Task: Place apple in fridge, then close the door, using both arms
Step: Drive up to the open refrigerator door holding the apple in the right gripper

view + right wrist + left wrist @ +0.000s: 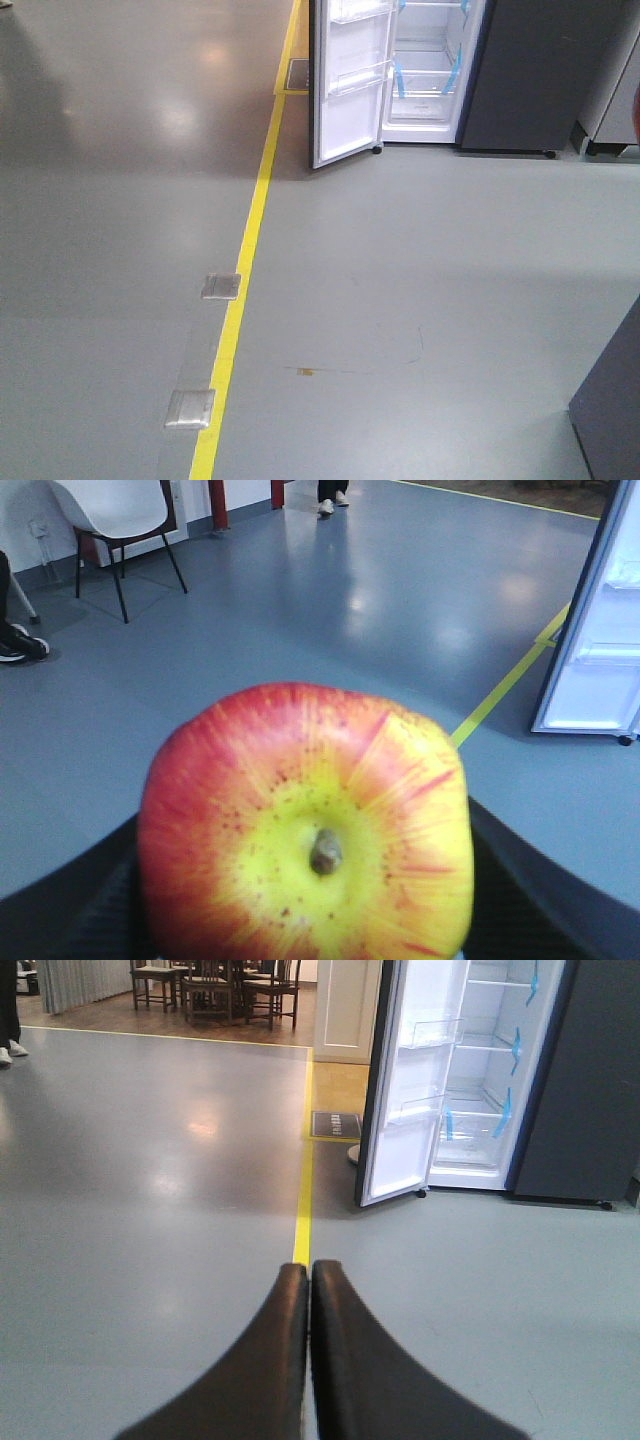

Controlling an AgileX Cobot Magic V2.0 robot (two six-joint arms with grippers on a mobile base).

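Mobile base facing the open fridge (428, 100), which stands in the upper right of the front view, well apart from the robot across a bare stretch of grey floor (420, 300). The door (345, 90) is swung wide toward the camera, its white inner face showing.

The apple (305, 830) fills the lower centre of the right wrist view, pinched by the right gripper (300, 910); dark fingers (545, 890) show on both its flanks. The left gripper (309, 1272), at bottom centre of its own view, has its two black jaws pressed together on nothing.

Risks, as judged from here: the apple is round, waxy-smooth and held only at its sides, so jolts during the approach could let it roll out of the grip. The door stands between the yellow floor line (245, 250) and the cabinet opening; too leftward an approach could clip its edge or its projecting bins (360, 75). A low release could let the fruit roll off a shelf.

Materials and shapes: apple skin glossy, red streaked over yellow, with a brown stem stub in a shallow dimple. Fridge shell dark grey and matt; liner white and hard; shelves flat, marked with blue tape strips (398, 78); door bins clear plastic. Floor smooth and reflective, with two metal plates (221, 287) set beside the line.
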